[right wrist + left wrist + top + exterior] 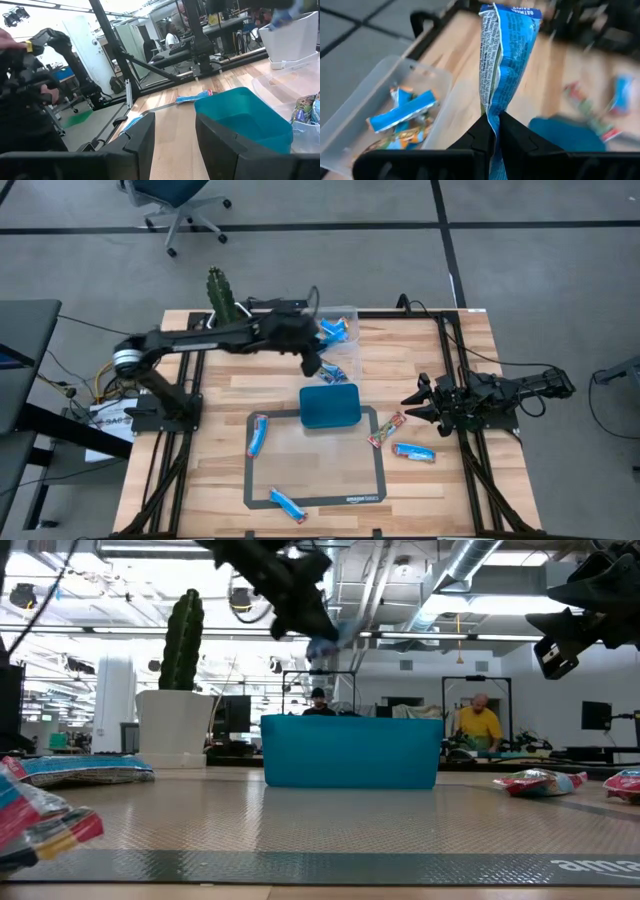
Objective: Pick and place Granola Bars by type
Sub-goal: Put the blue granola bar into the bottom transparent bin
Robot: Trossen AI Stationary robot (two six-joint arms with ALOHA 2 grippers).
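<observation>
My left gripper (492, 117) is shut on a blue-wrapped granola bar (507, 50), held in the air between the teal tray (330, 407) and a clear bin (350, 125) with several blue bars in it. In the low view the bar (325, 640) shows blurred below the gripper (300, 605). More bars lie on the table: a blue one (258, 435), another blue one (287, 504), a red multicoloured one (386, 430) and a blue one (413, 452). My right gripper (175, 145) waits open at the table's right edge (425, 400). My left gripper pinches one end of the blue bar's wrapper (491, 107) between its two fingers, and the wrapper is crumpled narrow there. The fingers slant downward and lie along the bar. The rest of the bar sticks out beyond the fingertips, lifted clear of the table.
A grey mat with a dark border (260, 480) covers the table's near middle, and the teal tray stands on its far edge. A potted cactus (220, 295) stands at the far left corner. Black frame rails (470, 470) run along the table's sides.
</observation>
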